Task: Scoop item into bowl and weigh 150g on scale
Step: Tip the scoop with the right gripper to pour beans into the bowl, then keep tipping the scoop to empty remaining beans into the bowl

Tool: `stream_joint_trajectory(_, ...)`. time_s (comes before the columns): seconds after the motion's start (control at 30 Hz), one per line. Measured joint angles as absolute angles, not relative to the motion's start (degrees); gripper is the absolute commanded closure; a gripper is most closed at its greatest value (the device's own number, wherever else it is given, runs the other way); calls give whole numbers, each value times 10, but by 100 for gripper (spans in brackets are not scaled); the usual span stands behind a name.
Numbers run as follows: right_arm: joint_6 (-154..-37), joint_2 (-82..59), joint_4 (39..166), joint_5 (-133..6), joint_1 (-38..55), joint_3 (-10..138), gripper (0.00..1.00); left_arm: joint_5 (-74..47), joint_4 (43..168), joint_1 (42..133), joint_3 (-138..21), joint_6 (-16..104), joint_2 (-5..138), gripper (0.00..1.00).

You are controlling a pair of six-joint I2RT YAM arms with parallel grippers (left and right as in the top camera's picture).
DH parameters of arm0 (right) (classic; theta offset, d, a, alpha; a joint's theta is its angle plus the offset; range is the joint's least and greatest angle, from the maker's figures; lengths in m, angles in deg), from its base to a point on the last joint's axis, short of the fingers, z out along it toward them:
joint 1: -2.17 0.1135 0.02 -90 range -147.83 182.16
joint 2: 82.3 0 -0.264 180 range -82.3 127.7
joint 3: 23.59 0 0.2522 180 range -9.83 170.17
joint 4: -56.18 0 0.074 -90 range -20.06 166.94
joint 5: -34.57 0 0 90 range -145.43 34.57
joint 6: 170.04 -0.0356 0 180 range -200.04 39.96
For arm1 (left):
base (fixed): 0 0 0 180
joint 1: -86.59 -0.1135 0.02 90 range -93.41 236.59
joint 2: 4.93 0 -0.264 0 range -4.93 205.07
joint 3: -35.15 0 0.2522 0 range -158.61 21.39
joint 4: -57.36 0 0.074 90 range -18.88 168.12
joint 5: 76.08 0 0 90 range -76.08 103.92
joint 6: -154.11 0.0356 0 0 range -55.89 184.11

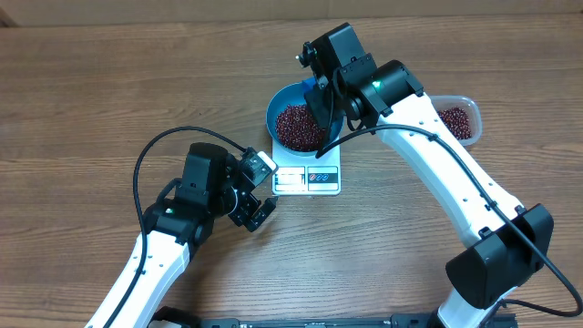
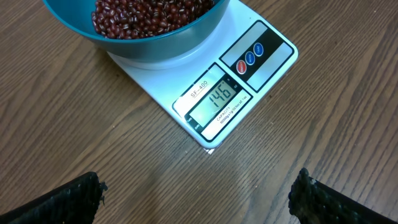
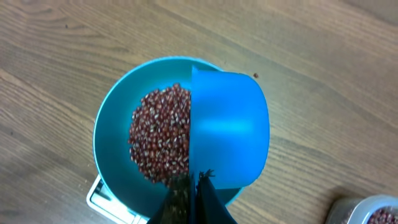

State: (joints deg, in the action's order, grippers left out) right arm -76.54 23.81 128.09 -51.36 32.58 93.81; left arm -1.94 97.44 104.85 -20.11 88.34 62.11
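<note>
one bowl (image 3: 112, 124), one scale (image 1: 308, 179), one scoop (image 3: 229, 127)

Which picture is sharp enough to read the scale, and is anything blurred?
Left wrist view: the scale display is sharp, reading 146; the left gripper at the bottom is out of focus. Overhead view: evenly lit, display too small to read. Right wrist view: the right gripper holding the scoop is a dark blur.

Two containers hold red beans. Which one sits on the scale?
The round blue bowl, atop the flat white square scale; the clear plastic tub stands apart on the wooden table.
</note>
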Motion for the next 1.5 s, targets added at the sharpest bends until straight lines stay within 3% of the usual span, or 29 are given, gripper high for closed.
stream_joint_trajectory(0.73, -719, 238, 1277, -480, 339, 938, 96, -19, 974, 1049, -201, 883, 621, 0)
stream_joint_trajectory(1.1, -725, 237, 1280, -559, 329, 938, 96, -19, 974, 1049, -201, 883, 621, 1)
stream_joint_trajectory(1.5, -736, 237, 1285, -698, 257, 938, 96, -19, 974, 1049, -201, 883, 621, 1)
